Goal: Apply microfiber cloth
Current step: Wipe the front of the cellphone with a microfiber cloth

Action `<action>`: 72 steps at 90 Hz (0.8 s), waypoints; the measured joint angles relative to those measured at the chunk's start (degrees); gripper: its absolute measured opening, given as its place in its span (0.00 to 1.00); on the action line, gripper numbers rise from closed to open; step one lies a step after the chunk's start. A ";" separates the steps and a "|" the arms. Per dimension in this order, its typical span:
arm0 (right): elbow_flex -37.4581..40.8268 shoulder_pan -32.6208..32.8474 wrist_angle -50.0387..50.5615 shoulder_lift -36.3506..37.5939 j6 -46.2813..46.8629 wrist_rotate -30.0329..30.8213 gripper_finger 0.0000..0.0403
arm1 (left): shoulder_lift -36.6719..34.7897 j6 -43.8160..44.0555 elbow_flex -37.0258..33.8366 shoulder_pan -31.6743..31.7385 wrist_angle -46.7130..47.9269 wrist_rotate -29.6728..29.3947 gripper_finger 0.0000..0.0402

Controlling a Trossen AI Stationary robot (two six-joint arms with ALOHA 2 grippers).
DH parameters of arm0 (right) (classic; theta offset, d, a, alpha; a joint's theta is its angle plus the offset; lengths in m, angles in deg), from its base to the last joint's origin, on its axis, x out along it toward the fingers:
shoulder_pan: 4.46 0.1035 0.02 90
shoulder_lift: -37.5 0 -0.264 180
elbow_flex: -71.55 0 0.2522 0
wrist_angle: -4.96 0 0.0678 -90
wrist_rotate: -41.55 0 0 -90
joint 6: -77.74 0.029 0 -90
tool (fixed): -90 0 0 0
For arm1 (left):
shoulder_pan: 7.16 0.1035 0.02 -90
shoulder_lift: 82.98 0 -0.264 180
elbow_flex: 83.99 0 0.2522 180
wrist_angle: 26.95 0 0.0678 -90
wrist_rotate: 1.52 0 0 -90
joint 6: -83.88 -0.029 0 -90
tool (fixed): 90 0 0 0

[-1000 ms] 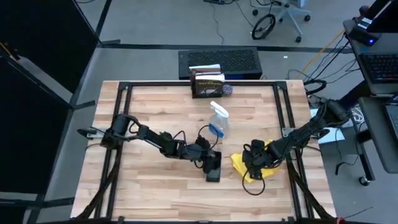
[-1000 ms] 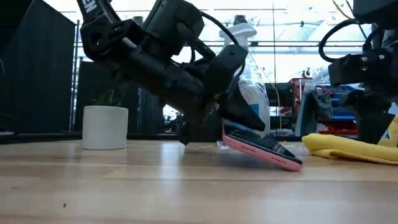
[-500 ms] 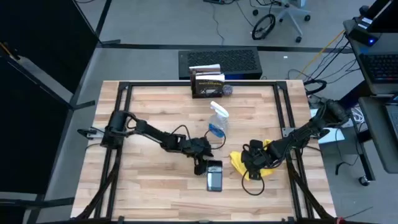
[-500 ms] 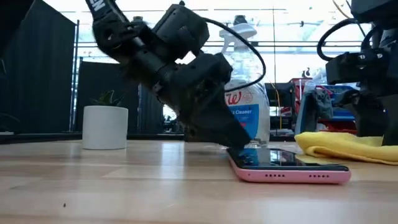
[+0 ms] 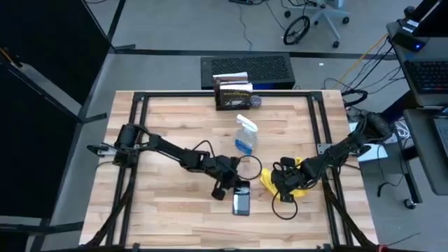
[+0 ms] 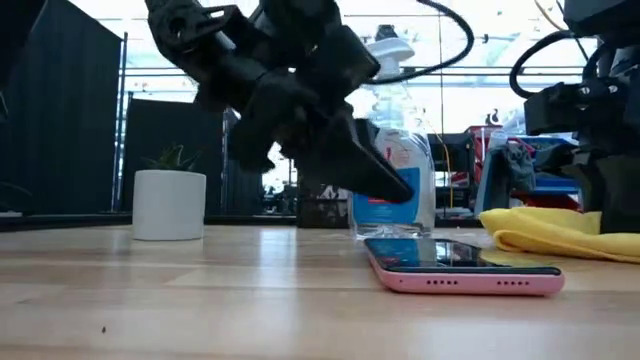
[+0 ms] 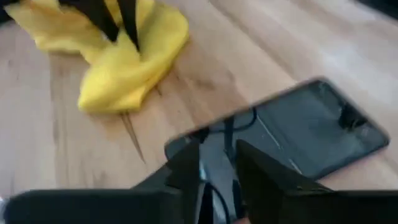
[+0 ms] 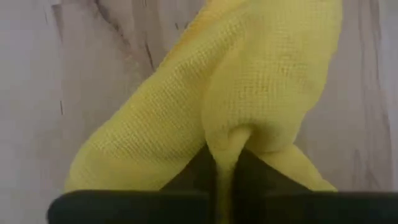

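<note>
The microfiber cloth (image 5: 280, 183) is a bright yellow soft fabric, bunched into a rumpled heap with rounded folds rather than lying spread out. It sits on the bench (image 5: 175, 126) in the near right part, close to the right edge and short of the near edge. Seen close in the right wrist view, the cloth (image 8: 249, 99) shows a fine waffle-like weave, and one ridge of it is gathered up into a narrow fold. The right gripper (image 5: 285, 183) is down on the heap, its fingers pressed together on that raised fold of the cloth. In the low view the cloth (image 6: 555, 232) lies as a low yellow mound on the wood with the right gripper's dark body above it.

Just beside the cloth, toward the bench's middle, a black smartphone (image 5: 241, 201) with a pink edge lies flat, screen up, apart from the cloth. The left gripper (image 5: 227, 187) hovers just over the phone's far end, clear of it in the low view, its fingers (image 7: 186, 171) a little spread with nothing between them. A clear spray bottle (image 5: 244, 136) with a blue label stands upright near the bench's centre, farther from the near edge than the phone. A small dark box (image 5: 233, 96) sits at the far edge. A white cup (image 6: 169, 204) stands on the bench at the low view's left.
</note>
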State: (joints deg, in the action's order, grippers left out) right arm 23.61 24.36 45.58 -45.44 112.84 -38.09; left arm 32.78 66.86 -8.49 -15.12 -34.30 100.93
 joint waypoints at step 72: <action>0.00 -1.12 -2.29 -0.02 -1.23 -0.17 0.01 | 5.97 1.04 4.14 -0.23 1.67 -2.00 0.02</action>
State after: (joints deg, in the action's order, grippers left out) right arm 23.61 23.24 43.30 -45.46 111.60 -38.26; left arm 38.74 67.90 -4.35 -15.34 -32.63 98.93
